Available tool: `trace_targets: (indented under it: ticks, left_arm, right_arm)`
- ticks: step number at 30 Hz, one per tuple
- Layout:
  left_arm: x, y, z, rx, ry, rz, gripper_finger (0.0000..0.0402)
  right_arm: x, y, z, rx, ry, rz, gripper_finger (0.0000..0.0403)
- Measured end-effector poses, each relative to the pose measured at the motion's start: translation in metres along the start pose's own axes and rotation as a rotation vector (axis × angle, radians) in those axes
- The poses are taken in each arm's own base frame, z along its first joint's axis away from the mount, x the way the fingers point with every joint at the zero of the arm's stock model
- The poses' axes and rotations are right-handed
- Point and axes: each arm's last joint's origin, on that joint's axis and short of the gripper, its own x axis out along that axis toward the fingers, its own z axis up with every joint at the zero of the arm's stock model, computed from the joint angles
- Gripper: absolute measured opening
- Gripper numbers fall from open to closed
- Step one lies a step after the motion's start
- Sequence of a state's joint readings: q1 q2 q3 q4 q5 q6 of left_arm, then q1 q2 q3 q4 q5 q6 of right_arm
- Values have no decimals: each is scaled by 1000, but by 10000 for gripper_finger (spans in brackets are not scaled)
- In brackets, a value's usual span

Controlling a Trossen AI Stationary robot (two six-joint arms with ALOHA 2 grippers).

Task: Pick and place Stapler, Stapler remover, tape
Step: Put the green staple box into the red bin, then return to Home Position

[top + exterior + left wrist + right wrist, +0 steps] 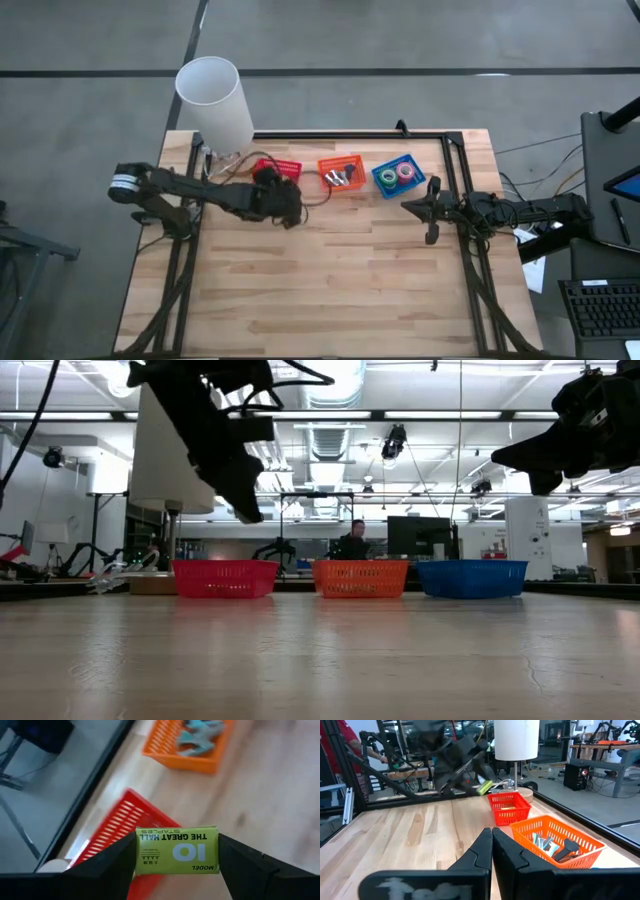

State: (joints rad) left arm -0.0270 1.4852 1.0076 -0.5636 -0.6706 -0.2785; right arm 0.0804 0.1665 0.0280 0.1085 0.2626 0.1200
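My left gripper [177, 870] is shut on a small green box printed "staples" [177, 850] and hovers beside the red basket [125, 827], clear of the table [245, 500]. From the right wrist view the green box [485, 787] shows lifted near the red basket [509, 807]. The orange basket [340, 172] holds grey staple removers [197, 735]. The blue basket [398, 175] holds a green and a pink tape roll; other rolls I cannot make out. My right gripper [492, 840] waits shut near the table's right edge [432, 222]. My left gripper pinches the green box between its two fingers, one finger [107, 860] on each short end [140, 851]. The fingers slant down from above. The box spans the gap crosswise with its printed face toward the wrist camera, lifted clear of the table.
The three baskets stand in a row along the far edge: red [225, 577], orange [360, 577], blue [472, 577]. A white lamp [215, 100] stands at the far left corner behind the red basket. A black frame [455, 160] borders the table. The near half of the table is bare wood [330, 290].
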Motion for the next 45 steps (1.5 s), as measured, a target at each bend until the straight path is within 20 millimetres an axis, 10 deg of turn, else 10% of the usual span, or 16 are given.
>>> trace_targets:
  ticks: [12,45]
  left_arm:
    - [53,52,2,-277,136,107,261]
    - [65,44,-6,-214,202,111,264]
  right_arm:
    - [0,0,0,0,0,0,8]
    - [0,0,0,0,0,0,8]
